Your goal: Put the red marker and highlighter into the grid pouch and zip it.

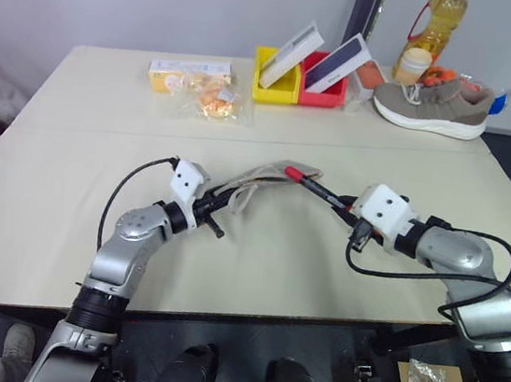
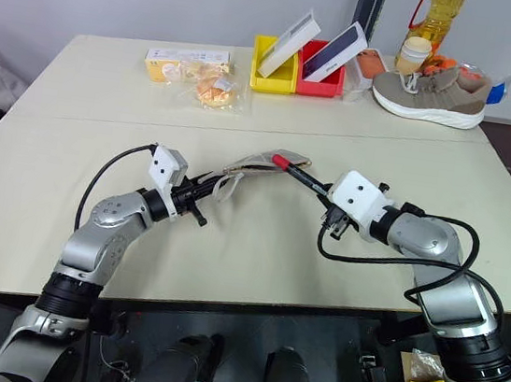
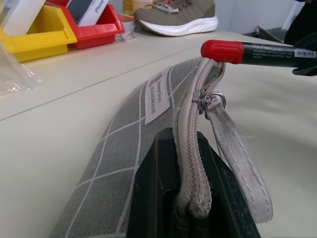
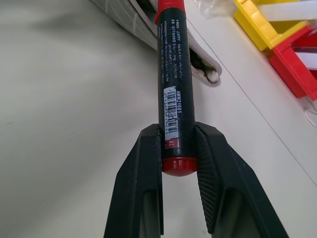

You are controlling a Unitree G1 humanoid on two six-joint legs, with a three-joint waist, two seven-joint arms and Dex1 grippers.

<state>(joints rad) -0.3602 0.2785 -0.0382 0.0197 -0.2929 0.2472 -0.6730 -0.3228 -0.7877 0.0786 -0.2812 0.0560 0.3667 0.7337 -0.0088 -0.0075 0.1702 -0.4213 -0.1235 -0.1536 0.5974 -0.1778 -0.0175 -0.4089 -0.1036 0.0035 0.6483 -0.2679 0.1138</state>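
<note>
Currently I have both arms raised over the near half of the table, with the work held between them. My left gripper has its fingers fully closed on the zipper edge of the grid pouch, pinching it at the near end so the pouch stands on edge and extends away toward the right arm. The zipper pull and its strap hang just beside the left fingers, and the zipper seam runs from those fingers up to the pouch's far end, where the mouth gapes.

My right gripper has its fingers closed narrowly on the red marker, clamping the barrel near its rear red end. The marker's long axis runs straight out from the right fingers, in line with the gripper, and its forward red cap points at the pouch opening. In the left wrist view that cap sits just at the upper far end of the zipper, touching or nearly touching the lip; I cannot tell whether it has entered.

The controlling relation: marker axis and pouch mouth must align. I judge the next move to be a push along the marker's own axis by the right arm, the nearer one, while the left holds steady.

I cannot locate the highlighter. At the far edge stand the yellow bin, red bin and a shoe.
</note>
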